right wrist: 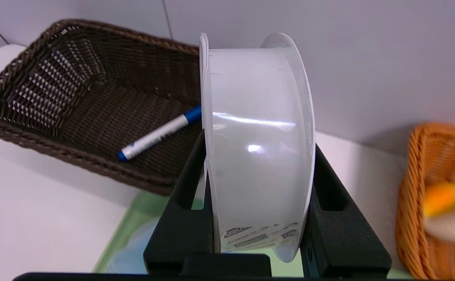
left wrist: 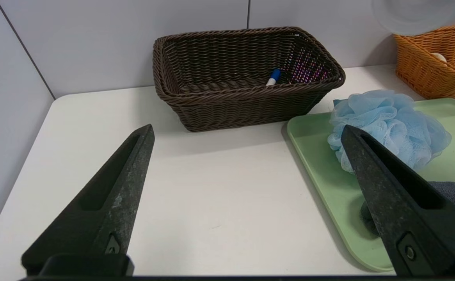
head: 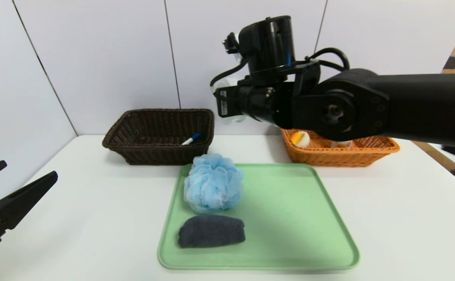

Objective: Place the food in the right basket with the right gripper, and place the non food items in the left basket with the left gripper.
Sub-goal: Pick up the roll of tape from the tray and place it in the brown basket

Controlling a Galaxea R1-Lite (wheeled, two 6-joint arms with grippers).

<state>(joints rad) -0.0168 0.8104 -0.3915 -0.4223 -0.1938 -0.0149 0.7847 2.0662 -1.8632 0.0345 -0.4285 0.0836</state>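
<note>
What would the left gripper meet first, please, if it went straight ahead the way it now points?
Judging from its wrist view, the open left gripper points over bare table toward the brown basket, so the basket's near wall would probably come first. The blue bath sponge on the green tray lies off to one side; depth is uncertain.

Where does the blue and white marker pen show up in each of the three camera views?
Head view: marker pen lies inside the brown basket, toward the tray-side corner.
Left wrist view: pen on the basket floor, seen between the open left gripper jaws.
Right wrist view: pen in the basket, partly behind the clear tape roll.
Shared landmark: the brown basket.
</note>
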